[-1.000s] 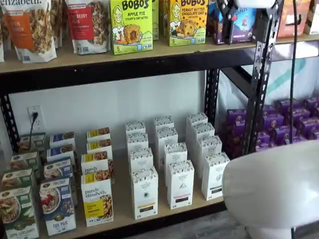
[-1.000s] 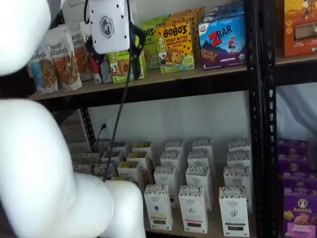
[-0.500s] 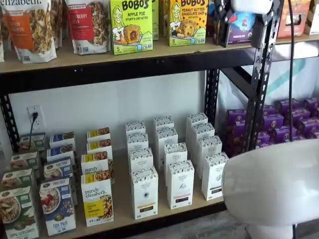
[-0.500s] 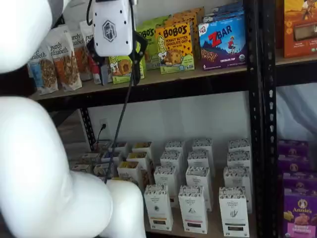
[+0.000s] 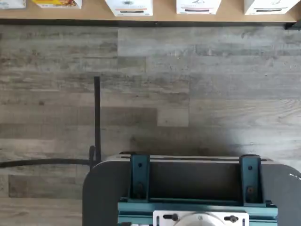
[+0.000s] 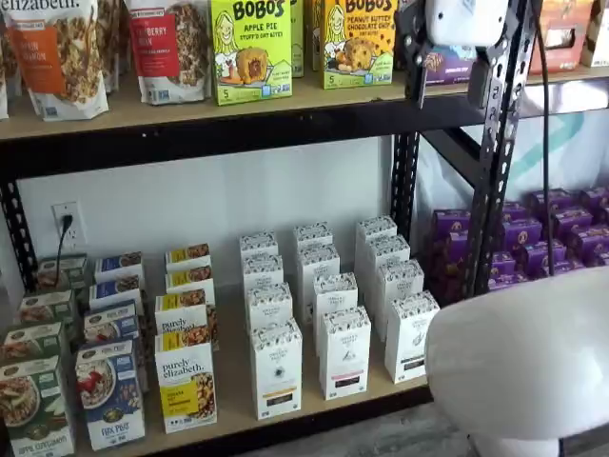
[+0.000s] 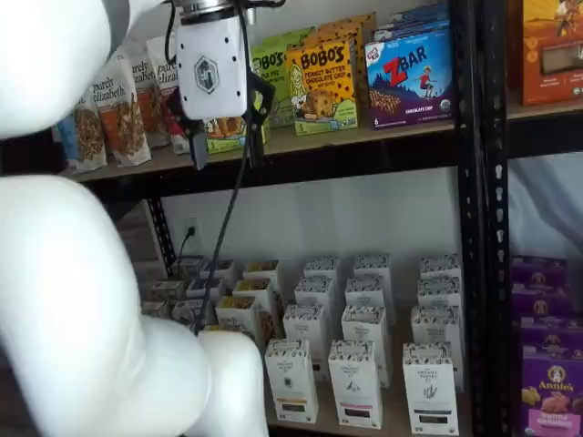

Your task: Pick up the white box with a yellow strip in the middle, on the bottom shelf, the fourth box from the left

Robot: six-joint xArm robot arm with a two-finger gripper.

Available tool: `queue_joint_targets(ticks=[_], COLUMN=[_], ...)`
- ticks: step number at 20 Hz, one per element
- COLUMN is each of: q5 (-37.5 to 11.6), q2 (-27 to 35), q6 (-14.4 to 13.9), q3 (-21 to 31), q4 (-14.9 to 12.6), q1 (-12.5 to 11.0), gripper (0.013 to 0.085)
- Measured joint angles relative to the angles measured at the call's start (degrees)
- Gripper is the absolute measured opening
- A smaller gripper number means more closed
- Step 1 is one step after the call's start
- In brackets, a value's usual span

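Note:
The white box with a yellow strip (image 6: 277,369) stands upright at the front of the bottom shelf, heading a row of like white boxes. It shows in both shelf views (image 7: 291,381), and its lower part shows in the wrist view (image 5: 128,6) at the shelf edge. My gripper (image 6: 449,84) hangs high up, level with the upper shelf, well above and to the right of the box. It also shows in a shelf view (image 7: 226,144). A gap shows between its two black fingers, with nothing in them.
Two more rows of white boxes (image 6: 343,350) stand right of the target and Purely Elizabeth boxes (image 6: 186,386) left of it. A black shelf post (image 6: 495,143) is by the gripper. The arm's white body (image 6: 519,357) fills the lower right. The dark mount (image 5: 190,193) sits over the wood floor.
The gripper has come down from the top of the views, so its fingers now hang in front of the upper shelf's edge. The boxes have not moved.

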State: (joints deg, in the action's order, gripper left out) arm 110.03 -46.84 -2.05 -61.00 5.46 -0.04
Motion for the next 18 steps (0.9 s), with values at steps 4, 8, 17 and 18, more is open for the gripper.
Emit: queue_joint_targets(ticks=[4, 8, 17, 18], q5=[-3.0, -6.8, -16.1, -17.3], q2=[-0.3, -1.0, -2.2, -2.2], q6=[-1.9, -3.6, -7.4, -7.8], q3=[2.8, 6.7, 16.3, 17.4], q4=[-0.4, -0.7, -3.2, -3.4], q1=[2.2, 4.2, 8.8, 9.3], gripper=[0.085, 0.085, 0.085, 0.085])
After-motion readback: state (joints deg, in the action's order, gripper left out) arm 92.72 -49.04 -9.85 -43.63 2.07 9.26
